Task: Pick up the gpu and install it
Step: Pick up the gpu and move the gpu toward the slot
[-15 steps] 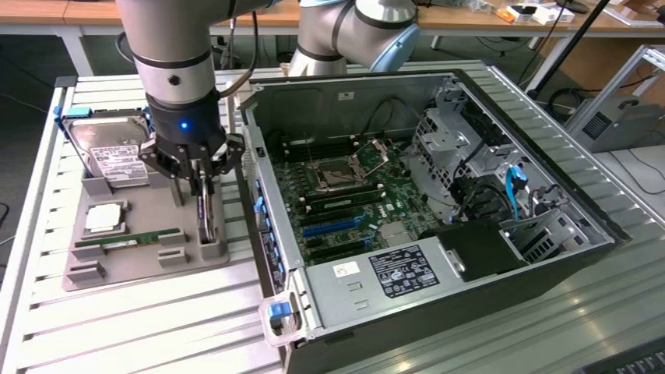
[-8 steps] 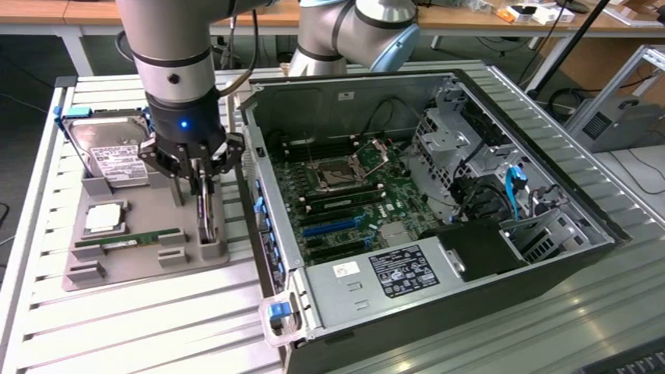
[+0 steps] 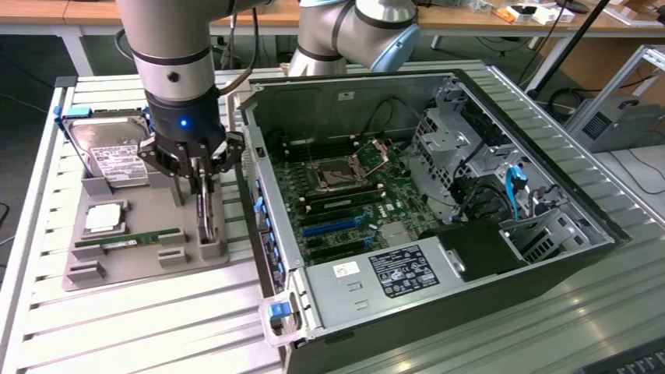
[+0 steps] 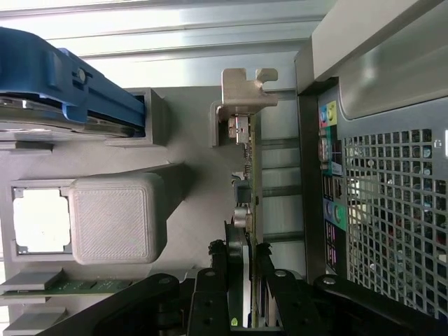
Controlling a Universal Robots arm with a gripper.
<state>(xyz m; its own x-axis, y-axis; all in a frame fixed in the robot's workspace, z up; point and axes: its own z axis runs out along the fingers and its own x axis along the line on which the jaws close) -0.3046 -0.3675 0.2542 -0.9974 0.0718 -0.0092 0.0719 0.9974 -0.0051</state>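
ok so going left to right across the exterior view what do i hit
hard drive → gpu → motherboard → blue cable

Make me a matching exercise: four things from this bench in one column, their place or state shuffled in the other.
1. gpu
2. hard drive
3. memory stick
4. computer case

A. lying open, on the exterior view's right
B. green, flat, at the tray's nearer end in the exterior view
C. on edge in the tray, gripper shut on it
D. white label, at the tray's farther end

Pairs: 1-C, 2-D, 3-B, 4-A
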